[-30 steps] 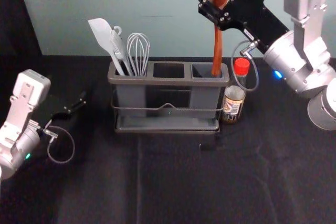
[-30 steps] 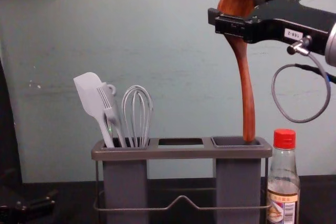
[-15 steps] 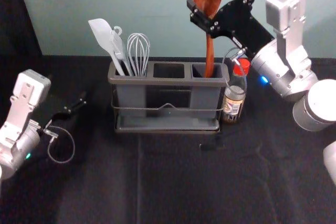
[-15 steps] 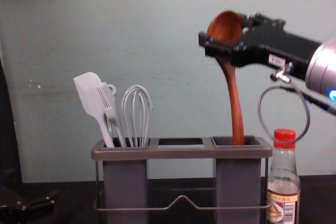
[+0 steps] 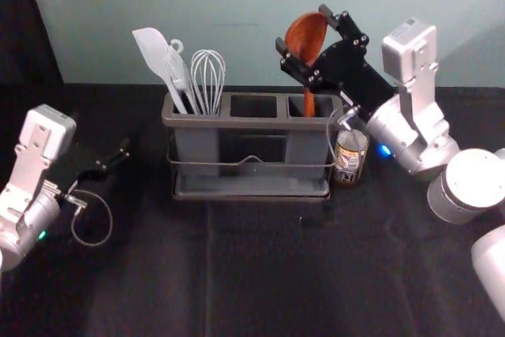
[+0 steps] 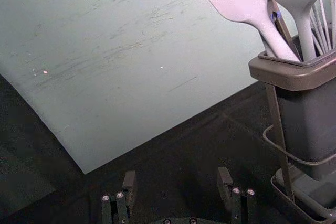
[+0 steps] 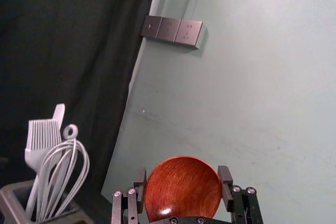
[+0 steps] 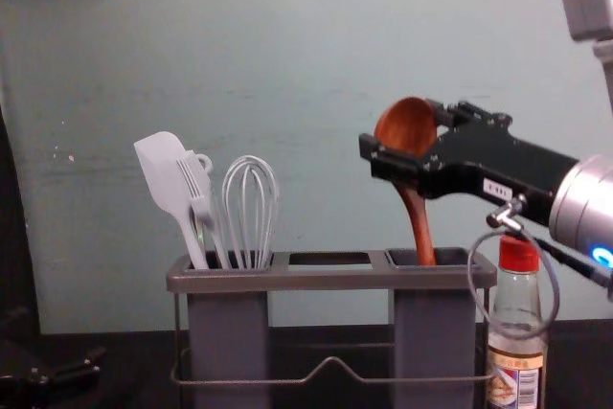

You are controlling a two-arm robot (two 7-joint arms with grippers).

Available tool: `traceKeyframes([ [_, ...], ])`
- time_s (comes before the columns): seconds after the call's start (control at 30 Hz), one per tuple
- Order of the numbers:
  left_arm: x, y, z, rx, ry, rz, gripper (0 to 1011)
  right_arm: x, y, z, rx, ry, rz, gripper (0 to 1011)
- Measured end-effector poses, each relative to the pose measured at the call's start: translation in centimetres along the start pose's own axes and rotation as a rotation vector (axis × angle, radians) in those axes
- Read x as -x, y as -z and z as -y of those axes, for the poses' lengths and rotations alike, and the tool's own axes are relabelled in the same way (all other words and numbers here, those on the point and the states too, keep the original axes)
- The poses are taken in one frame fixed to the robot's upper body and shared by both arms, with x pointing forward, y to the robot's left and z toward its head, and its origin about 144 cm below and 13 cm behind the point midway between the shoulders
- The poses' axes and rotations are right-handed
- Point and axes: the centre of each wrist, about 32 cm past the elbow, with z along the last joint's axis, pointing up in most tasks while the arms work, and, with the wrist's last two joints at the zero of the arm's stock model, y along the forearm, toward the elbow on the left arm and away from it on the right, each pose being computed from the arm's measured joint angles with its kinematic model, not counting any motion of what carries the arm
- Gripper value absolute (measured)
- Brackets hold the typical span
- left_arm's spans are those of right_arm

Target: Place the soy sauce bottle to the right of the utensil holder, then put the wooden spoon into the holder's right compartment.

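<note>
My right gripper [image 5: 308, 46], above the utensil holder [image 5: 254, 123], is shut on the bowl of the wooden spoon [image 5: 306, 35]. In the chest view the spoon [image 8: 408, 128] points handle down, its lower end inside the right compartment. The right wrist view has the bowl [image 7: 182, 188] between the fingertips of my right gripper [image 7: 181, 182]. Close against the holder's right side stands the soy sauce bottle [image 8: 517, 332], upright and red-capped, partly behind the gripper's cable. My left gripper [image 5: 122, 154] is parked left of the holder; in the left wrist view, the left gripper [image 6: 177, 184] is open and empty.
A white spatula [image 5: 160, 57], a brush [image 8: 198, 200] and a whisk [image 5: 208, 80] stand in the holder's left compartment. Behind the table [image 5: 292, 274] rises a pale wall [image 8: 316, 64], with a socket panel [image 7: 173, 30] on it.
My right gripper has come down and slightly left with the spoon, and the handle has sunk deeper into the right compartment. The left arm, holder and bottle have stayed in place.
</note>
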Motion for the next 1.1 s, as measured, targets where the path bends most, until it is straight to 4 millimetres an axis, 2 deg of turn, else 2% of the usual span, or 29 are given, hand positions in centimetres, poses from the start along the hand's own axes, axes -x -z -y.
traceKeyframes([
  [0.47,0.0,0.0,0.0,0.000,0.000,0.000,1000,0.6,1.0,0.6,0.020,-0.006,-0.017,843],
  [1.1,0.0,0.0,0.0,0.000,0.000,0.000,1000,0.8,1.5,0.9,0.033,-0.025,-0.030,843],
])
